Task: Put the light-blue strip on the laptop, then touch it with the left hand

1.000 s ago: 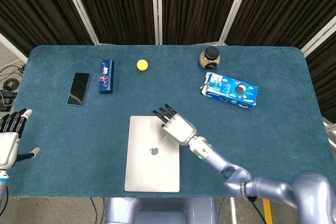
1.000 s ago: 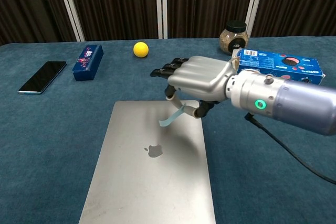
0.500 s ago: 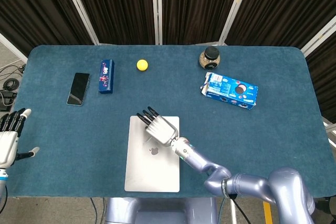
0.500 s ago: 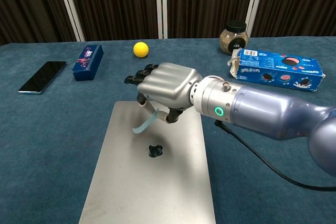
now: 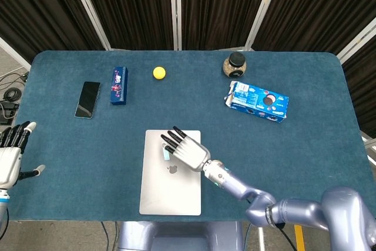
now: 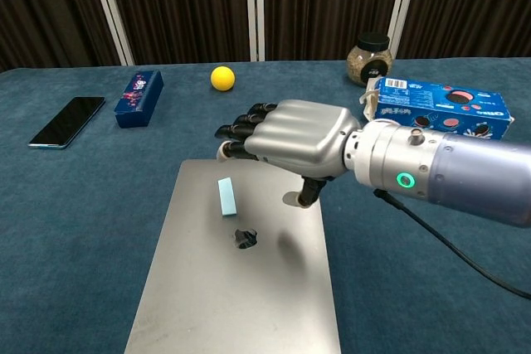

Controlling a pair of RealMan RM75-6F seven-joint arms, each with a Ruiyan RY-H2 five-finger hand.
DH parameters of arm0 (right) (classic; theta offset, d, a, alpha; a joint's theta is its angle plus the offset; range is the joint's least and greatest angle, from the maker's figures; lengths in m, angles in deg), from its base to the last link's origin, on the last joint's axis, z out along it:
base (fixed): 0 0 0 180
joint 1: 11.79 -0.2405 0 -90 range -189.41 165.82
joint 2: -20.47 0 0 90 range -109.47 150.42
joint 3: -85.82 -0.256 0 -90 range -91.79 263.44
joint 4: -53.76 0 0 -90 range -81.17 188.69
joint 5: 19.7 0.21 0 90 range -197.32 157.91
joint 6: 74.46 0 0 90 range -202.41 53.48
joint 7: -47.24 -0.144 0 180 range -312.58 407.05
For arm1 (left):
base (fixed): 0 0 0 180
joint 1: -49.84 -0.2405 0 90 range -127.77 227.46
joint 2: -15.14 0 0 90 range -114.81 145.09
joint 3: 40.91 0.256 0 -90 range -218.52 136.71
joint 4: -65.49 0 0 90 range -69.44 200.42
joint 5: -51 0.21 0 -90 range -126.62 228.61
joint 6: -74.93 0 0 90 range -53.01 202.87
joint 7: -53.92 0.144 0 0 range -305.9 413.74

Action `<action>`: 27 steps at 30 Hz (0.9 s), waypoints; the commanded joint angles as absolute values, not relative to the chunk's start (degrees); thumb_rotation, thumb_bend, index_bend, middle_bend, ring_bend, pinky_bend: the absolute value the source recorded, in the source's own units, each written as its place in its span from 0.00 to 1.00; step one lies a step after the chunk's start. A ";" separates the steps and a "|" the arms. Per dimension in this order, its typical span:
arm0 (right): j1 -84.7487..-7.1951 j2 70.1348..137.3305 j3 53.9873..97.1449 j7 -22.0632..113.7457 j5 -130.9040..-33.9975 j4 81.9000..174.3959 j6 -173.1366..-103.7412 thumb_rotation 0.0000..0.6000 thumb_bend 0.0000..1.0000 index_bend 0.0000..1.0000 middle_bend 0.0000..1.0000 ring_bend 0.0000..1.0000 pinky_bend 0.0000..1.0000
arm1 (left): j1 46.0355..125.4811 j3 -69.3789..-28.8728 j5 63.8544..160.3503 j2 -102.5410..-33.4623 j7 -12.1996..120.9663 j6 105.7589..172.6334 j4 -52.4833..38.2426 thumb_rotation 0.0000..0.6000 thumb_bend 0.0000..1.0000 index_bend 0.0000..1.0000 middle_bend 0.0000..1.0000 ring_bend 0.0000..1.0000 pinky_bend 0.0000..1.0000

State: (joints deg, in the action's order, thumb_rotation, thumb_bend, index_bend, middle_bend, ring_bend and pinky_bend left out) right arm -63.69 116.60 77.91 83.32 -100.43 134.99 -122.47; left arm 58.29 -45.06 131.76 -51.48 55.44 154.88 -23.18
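The light-blue strip (image 6: pixel 226 196) lies flat on the closed laptop (image 6: pixel 249 304), upper left part of the lid, just above & left of the dark logo, nothing holding it. In the head view the strip (image 5: pixel 167 153) shows only as a small pale patch next to the fingers. The right hand (image 6: pixel 290 140) hovers over the back edge of the laptop (image 5: pixel 158 195), palm down, fingers spread fwd & slightly curled w/ nothing in them; the dark fingertips (image 6: pixel 236 132) sit above & a bit right of the strip, apart from it. Thumb points down toward the lid; can't tell if it touches. From overhead the right hand (image 5: pixel 184 150) covers the top right part of the lid, forearm running off toward the bottom right. The left hand (image 5: pixel 12 156) is way off at the left edge of the table (image 5: pixel 305 151), well apart from the laptop, fingers up & apart, holding nothing; not seen in the chest view. Rest of the blue table, along the far side: a black phone (image 5: pixel 87 99), a dark blue box (image 5: pixel 119 85) just right of it, a yellow ball (image 5: pixel 159 73), a jar w/ black lid (image 5: pixel 235 65) & a blue cookie pack (image 5: pixel 257 101) lying near the jar. Dark curtains behind.
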 commanded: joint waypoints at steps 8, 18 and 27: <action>-55.00 102.76 81.20 77.92 -105.29 146.70 -135.47 1.00 0.22 0.14 0.00 0.00 0.00 | 58.26 -44.69 132.58 -50.97 54.87 155.01 -23.85 1.00 0.00 0.00 0.00 0.00 0.00; -40.75 91.67 86.64 63.35 -107.49 146.73 -151.55 1.00 0.19 0.12 0.00 0.00 0.00 | 62.48 -44.70 134.76 -49.92 53.10 149.34 -25.25 1.00 0.00 0.00 0.00 0.00 0.00; -30.36 91.00 87.63 57.61 -104.27 140.25 -160.62 1.00 0.02 0.00 0.00 0.00 0.00 | 72.63 -45.00 139.87 -47.74 51.24 137.04 -30.34 1.00 0.00 0.15 0.00 0.00 0.00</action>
